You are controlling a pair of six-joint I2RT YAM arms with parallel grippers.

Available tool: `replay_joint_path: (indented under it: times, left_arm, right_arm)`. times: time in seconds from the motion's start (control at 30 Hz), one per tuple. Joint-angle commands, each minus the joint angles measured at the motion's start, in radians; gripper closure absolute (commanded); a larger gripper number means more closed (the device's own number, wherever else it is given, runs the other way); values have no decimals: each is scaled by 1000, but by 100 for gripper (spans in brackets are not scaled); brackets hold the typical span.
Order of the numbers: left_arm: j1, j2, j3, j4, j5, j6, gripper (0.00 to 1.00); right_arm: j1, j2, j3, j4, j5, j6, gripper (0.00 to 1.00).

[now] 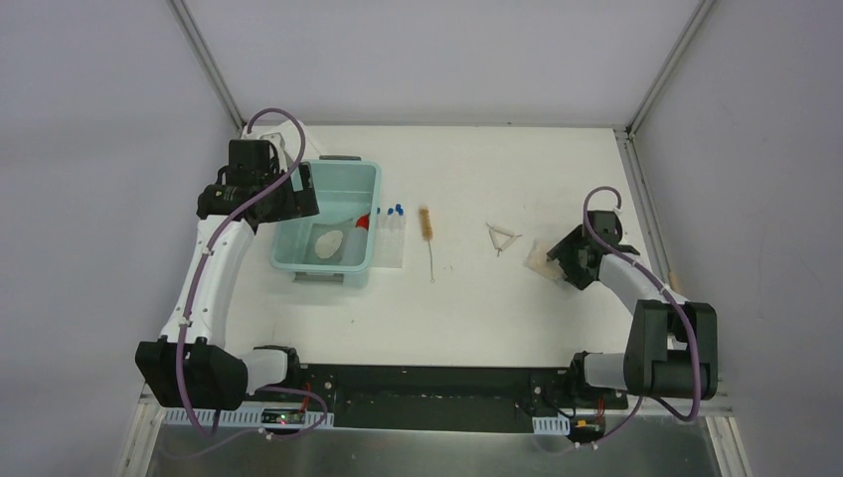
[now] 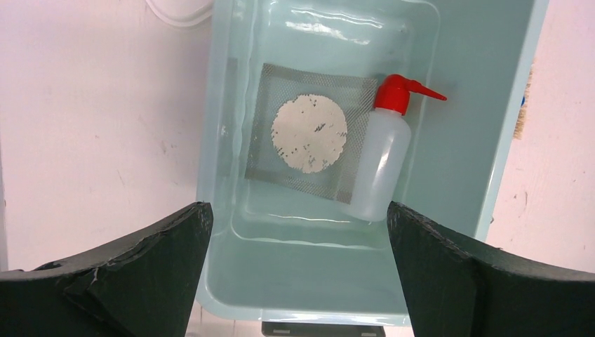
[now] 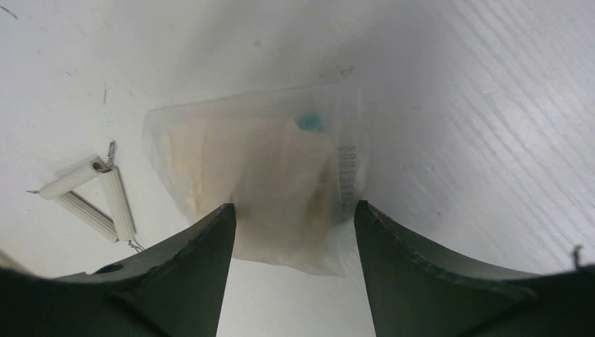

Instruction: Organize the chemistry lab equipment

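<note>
The white squeeze bottle with red spout (image 2: 382, 158) lies inside the pale teal bin (image 2: 456, 140), next to a wire gauze square with a white disc (image 2: 309, 133). My left gripper (image 2: 298, 225) is open and empty above the bin's far-left end (image 1: 304, 191). Blue-capped tubes (image 1: 395, 211) stand in a clear rack (image 1: 391, 241) against the bin's right side. My right gripper (image 3: 295, 217) is open, its fingers straddling the near edge of a clear plastic bag with beige contents (image 3: 259, 175), at the table's right (image 1: 555, 260).
A bristle brush on a wire handle (image 1: 428, 227) lies right of the rack. A white clay triangle (image 1: 503, 237) lies left of the bag, also in the right wrist view (image 3: 88, 193). The teal bin (image 1: 343, 167) sits at the back left.
</note>
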Motion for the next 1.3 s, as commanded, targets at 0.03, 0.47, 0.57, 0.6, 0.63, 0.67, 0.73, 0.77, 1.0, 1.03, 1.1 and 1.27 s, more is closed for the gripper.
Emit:
replay_joint_path:
  times: [0.03, 0.47, 0.57, 0.6, 0.63, 0.67, 0.73, 0.77, 1.0, 1.03, 1.1, 1.27]
  left_arm:
    - [6, -22, -16, 19, -33, 12, 1]
    - [5, -80, -53, 70, -95, -6, 1]
    - [5, -114, -69, 87, -93, -13, 1]
    - [5, -128, -74, 91, -90, -16, 1]
    - [5, -139, -78, 95, -88, -19, 1]
    - [6, -151, -87, 100, -84, -20, 1]
    - [6, -173, -96, 109, -74, -20, 2]
    - [5, -183, -98, 111, -61, -20, 2]
    - [-131, -222, -49, 121, -86, 0, 6]
    - [-163, -216, -37, 122, -80, -11, 6]
    - [-216, -200, -21, 141, -30, -51, 6]
    - [-368, -187, -68, 346, 113, -163, 9]
  right_arm:
    - [-4, 60, 36, 23, -49, -2, 39]
    - [-3, 49, 42, 22, -50, 7, 100]
    - [-3, 8, 40, 20, -67, 8, 100]
    - [-3, -11, 38, 20, -84, 10, 100]
    - [-2, -30, 36, 22, -90, 12, 100]
    - [0, -54, 33, 23, -94, 16, 100]
    - [14, -113, 33, 24, -100, 23, 100]
    - [22, -140, 36, 23, -101, 25, 100]
    - [146, -310, 87, 28, -90, 61, 100]
    - [169, -325, 102, 35, -88, 65, 100]
    - [221, -343, 130, 47, -81, 76, 100]
    - [377, -334, 203, 95, -67, 100, 100]
